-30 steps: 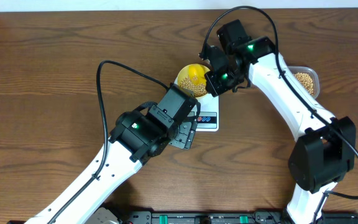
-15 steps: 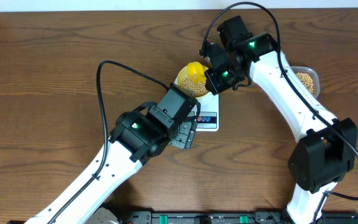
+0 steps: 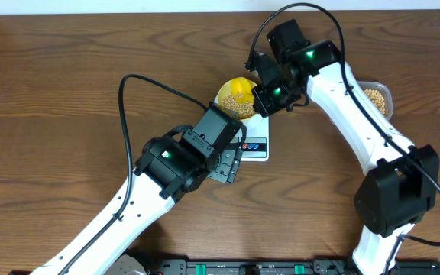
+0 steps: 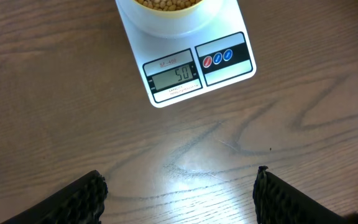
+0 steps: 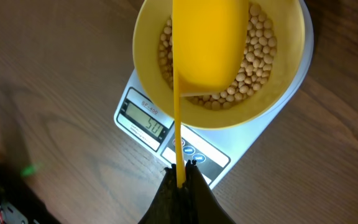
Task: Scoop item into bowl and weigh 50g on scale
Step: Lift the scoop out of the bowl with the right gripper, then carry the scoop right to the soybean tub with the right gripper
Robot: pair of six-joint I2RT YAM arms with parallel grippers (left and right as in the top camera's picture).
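Now R gripper clamps scoop over bowl on scale; L gripper wide open, empty.

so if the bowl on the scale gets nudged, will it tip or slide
Probably slides rather than tips: the bowl looks wide and is weighted low by beans. The scale top looks smooth, so it likely gives little grip. Loose beans would likely roll out if it tilts.

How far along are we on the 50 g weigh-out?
Done: beans sit in the bowl on the scale, whose display reads 50. In hand: the right gripper holds the yellow scoop over the bowl. Remaining: probably only withdrawing the scoop. Left gripper open, empty.
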